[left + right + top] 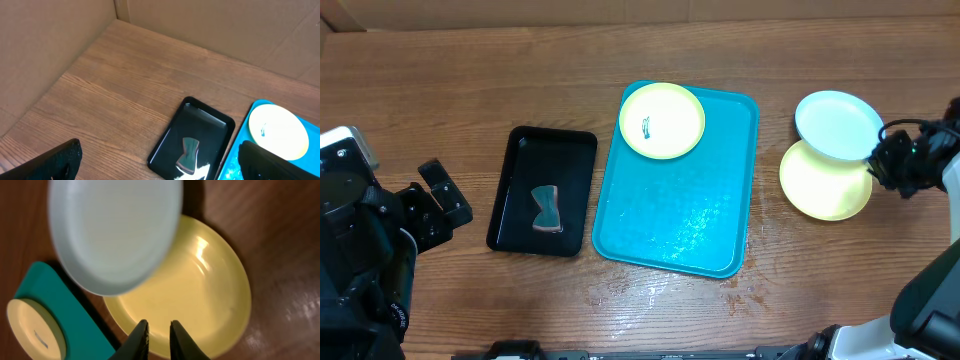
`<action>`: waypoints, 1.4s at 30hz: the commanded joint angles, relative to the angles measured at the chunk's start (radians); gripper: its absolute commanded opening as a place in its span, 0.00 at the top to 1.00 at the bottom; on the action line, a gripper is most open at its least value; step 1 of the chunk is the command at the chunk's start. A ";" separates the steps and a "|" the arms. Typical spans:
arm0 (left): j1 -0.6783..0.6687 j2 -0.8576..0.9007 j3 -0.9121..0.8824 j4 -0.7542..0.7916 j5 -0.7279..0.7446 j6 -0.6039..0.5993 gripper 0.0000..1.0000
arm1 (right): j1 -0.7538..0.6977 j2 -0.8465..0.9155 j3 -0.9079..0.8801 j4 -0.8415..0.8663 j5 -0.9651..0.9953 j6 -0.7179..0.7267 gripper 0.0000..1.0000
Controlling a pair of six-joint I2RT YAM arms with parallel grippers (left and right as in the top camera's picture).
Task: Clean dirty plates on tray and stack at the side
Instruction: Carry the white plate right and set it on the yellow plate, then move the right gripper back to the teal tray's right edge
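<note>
A pale yellow plate [662, 120] with a small dark smudge lies at the far end of the turquoise tray [680, 220]. To the right of the tray, a white-bluish plate [837, 125] rests tilted over the far edge of another yellow plate [825, 185]. My right gripper [880, 160] hovers at these two plates' right side. In the right wrist view its jaws [159, 325] stand slightly open above the yellow plate [200, 295], with nothing between them, and the white plate [115, 230] lies just beyond. My left gripper [442, 208] is wide open and empty, left of the black tray.
A small black tray [542, 190] with a grey sponge [547, 208] sits left of the turquoise tray; it shows in the left wrist view [200, 120] too. Cardboard walls stand behind the table. The turquoise tray's surface looks wet.
</note>
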 commanded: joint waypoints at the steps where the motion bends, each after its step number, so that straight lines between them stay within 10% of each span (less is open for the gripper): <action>1: 0.001 -0.003 0.002 0.002 -0.016 -0.014 0.00 | 0.047 -0.026 0.017 0.041 -0.042 -0.038 0.81; 5: 0.001 -0.003 0.002 0.002 -0.016 -0.014 0.00 | 0.116 -0.024 0.017 0.117 0.012 -0.054 0.60; 19: 0.001 -0.003 0.002 0.002 -0.016 -0.014 0.00 | 0.223 0.184 0.016 0.407 0.245 -0.074 0.75; 26: 0.001 -0.003 0.002 0.002 -0.016 -0.014 0.00 | 0.228 0.203 0.017 0.240 0.212 -0.051 0.92; 34: 0.001 -0.003 0.002 0.002 -0.016 -0.014 0.00 | 0.233 0.183 0.017 -0.164 0.175 0.020 0.93; 42: 0.001 -0.003 0.002 0.002 -0.016 -0.014 0.00 | 0.249 0.081 0.018 -0.200 0.047 -0.082 0.82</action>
